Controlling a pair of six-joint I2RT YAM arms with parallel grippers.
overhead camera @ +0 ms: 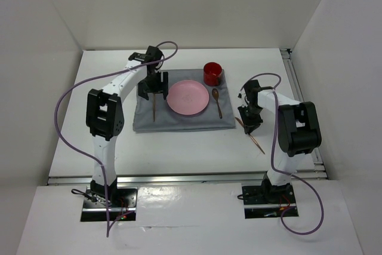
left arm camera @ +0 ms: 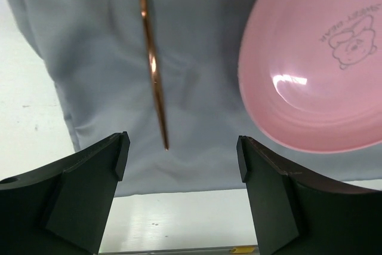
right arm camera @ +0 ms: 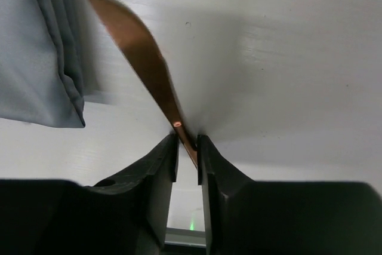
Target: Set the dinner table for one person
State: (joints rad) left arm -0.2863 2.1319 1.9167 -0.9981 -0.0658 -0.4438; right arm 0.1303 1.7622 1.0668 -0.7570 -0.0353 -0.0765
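The white dinner table (overhead camera: 197, 147) carries a grey cloth (overhead camera: 179, 120) with a pink plate (overhead camera: 188, 97) in its middle. A copper fork (overhead camera: 154, 107) lies on the cloth left of the plate, and a copper spoon (overhead camera: 217, 103) lies to the right. A red cup (overhead camera: 213, 73) stands at the cloth's far right corner. My left gripper (overhead camera: 152, 91) is open and empty above the fork (left arm camera: 152, 64), beside the plate (left arm camera: 316, 70). My right gripper (overhead camera: 249, 125) is shut on a copper knife (right arm camera: 143, 58), low over the table just right of the cloth's edge (right arm camera: 42, 46).
A metal rail (overhead camera: 301, 106) runs along the table's right edge and another along the near edge. White walls enclose the back and sides. The left arm's purple cable (overhead camera: 71, 97) loops over the left part of the table. Bare tabletop (overhead camera: 101, 76) lies left of the cloth.
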